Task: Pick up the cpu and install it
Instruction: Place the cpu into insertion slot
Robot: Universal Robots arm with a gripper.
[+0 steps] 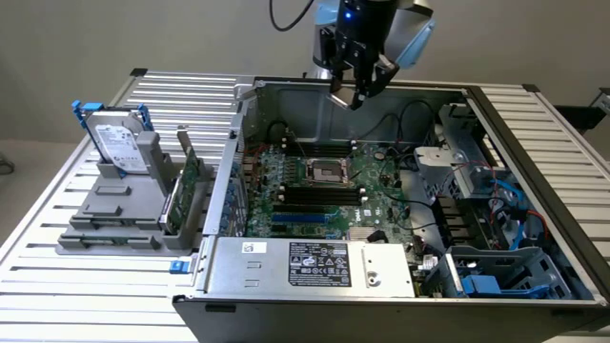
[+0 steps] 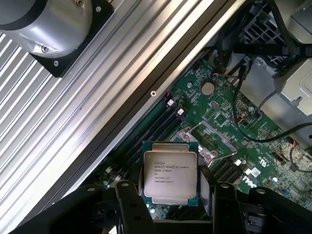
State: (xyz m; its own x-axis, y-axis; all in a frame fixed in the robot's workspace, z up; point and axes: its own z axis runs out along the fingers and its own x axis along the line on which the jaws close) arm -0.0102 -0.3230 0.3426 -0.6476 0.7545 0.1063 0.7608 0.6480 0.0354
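One cpu (image 2: pixel 169 173) sits gripped flat in the wide-spread end effector (image 1: pixel 358 100), high over the case's (image 1: pixel 296 107) far side. Socket frame (image 1: pixel 324 171) lies below, nearer, toward the exterior view's left.

Claw (image 1: pixel 356 96) below the wrist, tips downward, both fingers (image 2: pixel 127 207) tight on the cpu (image 2: pixel 169 171)
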